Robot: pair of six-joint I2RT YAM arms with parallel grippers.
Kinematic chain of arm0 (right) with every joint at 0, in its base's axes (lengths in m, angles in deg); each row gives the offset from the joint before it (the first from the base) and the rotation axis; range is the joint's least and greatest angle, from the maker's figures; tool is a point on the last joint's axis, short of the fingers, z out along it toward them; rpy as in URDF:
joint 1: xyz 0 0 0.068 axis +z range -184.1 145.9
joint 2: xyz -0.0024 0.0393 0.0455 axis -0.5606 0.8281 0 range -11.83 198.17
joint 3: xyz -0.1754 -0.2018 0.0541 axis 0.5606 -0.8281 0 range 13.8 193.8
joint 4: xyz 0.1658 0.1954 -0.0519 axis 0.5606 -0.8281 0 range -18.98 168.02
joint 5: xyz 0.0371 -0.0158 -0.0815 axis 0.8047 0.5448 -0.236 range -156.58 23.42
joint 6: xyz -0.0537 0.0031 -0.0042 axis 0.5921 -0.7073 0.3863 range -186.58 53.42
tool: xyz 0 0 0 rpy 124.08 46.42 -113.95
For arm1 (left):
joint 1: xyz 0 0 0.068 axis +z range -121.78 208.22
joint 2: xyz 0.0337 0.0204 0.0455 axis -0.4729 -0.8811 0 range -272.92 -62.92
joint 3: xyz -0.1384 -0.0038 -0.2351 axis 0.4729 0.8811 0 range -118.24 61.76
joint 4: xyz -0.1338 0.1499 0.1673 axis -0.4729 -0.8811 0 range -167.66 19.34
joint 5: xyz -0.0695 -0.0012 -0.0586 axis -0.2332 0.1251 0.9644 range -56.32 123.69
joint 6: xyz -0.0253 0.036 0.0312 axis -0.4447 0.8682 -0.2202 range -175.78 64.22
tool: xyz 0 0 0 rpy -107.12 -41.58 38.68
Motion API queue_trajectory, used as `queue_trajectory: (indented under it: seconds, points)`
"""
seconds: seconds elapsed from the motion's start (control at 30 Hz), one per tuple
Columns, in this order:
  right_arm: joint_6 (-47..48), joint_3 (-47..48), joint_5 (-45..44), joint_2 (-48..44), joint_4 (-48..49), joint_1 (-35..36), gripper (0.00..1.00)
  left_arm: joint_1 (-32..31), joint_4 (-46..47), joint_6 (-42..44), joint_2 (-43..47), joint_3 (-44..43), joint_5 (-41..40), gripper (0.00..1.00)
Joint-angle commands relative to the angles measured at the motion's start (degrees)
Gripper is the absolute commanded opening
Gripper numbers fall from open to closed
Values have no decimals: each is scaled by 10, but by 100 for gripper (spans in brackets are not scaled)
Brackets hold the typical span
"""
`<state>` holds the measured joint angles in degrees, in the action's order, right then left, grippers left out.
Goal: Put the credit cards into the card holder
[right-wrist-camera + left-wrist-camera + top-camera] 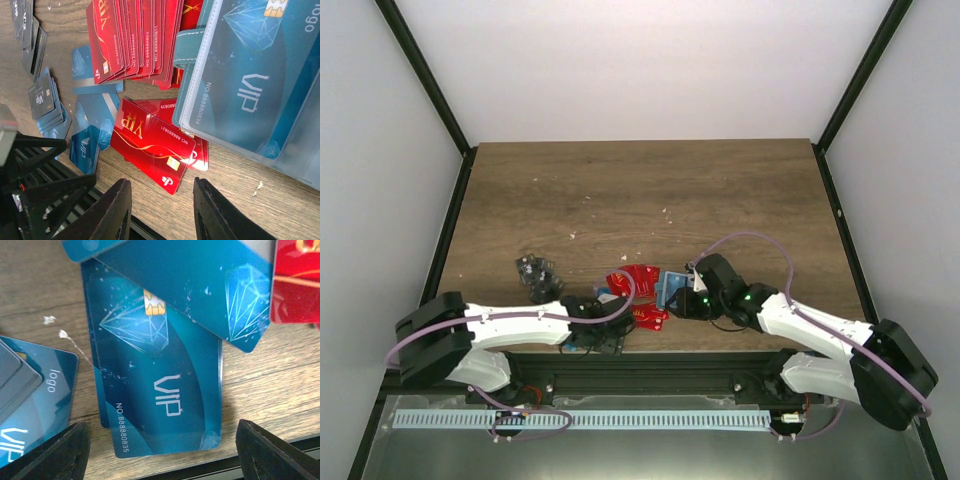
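Inward from their bases both arms stretch low along the near edge of the table, pointing toward each other across the scattered credit cards. The left gripper hangs with its fingers spread wide over a blue VIP card lying flat on the wood, touching nothing. The right gripper is only partly open and empty just short of a loose red card, and the card holder lies open beyond it, a blue card in its clear sleeve, beside a fan of red cards

blue card "VIP", "NO:88880835", second blue card "logo", red card "VIP"
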<state>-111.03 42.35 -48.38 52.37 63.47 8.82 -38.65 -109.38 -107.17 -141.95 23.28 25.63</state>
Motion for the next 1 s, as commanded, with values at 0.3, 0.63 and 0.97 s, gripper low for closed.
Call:
queue_trajectory:
  seconds: [0.3, 0.63, 0.97]
  points:
    - [8, 14, -10, -3, -3, 6, 36, -33, 2, -42, -39, -6, 0, 79]
    - [-1, 0, -7, -23, 0, 6, 36, -58, -14, -72, -35, 1, -13, 69]
    - [-5, -7, -2, -34, 2, 5, 36, -69, -19, -96, 1, 18, -31, 63]
